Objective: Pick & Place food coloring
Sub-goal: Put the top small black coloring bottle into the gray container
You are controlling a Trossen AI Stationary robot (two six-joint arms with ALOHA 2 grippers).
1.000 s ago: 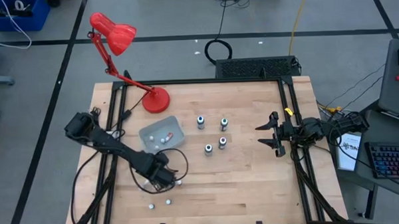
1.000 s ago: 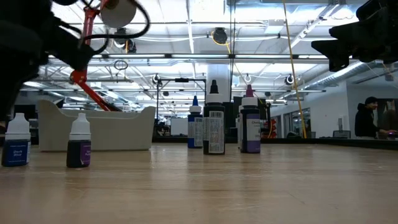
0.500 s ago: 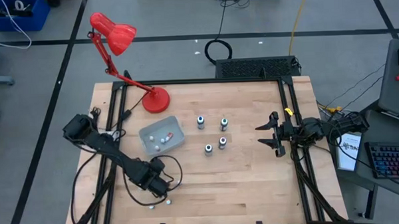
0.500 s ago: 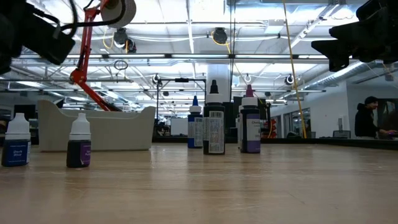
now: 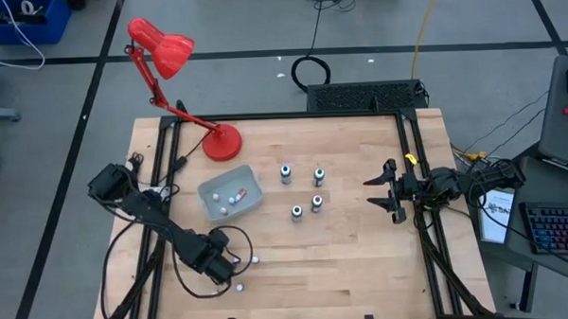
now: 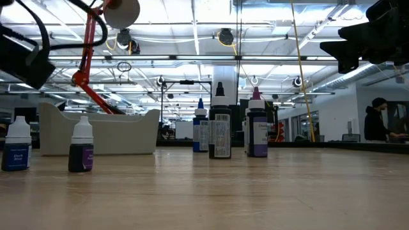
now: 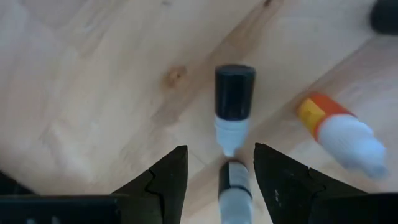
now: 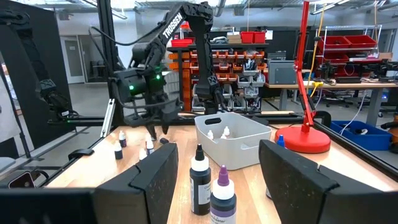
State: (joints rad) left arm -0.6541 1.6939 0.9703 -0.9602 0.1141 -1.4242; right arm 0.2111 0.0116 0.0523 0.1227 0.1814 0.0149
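Observation:
My left gripper (image 7: 221, 163) points down over the near left of the table (image 5: 363, 261), open. A tiny food coloring bottle (image 7: 233, 186), dark at one end and whitish at the other, stands between its fingertips without touching them. A like bottle (image 7: 234, 102) stands just beyond it, and an orange-and-white one (image 7: 339, 134) is to the side. In the high view that gripper (image 5: 221, 264) has loose bottles (image 5: 254, 260) (image 5: 239, 287) beside it. Two upright white-capped bottles, blue (image 6: 16, 148) and purple (image 6: 81, 148), show in the low view. My right gripper (image 5: 380, 190) waits open at the right edge.
A translucent grey tray (image 5: 250, 184) holding small whitish bottles sits left of centre. Several larger bottles (image 5: 285, 173) (image 5: 316, 202) stand upright mid-table. A red desk lamp (image 5: 222, 143) stands at the far left. Bare wood lies near and right of the bottles.
My left gripper has swung toward the table's left and near edge and sunk a little, still pointing down with its fingers the same width apart. The bottles and tray have stayed put.

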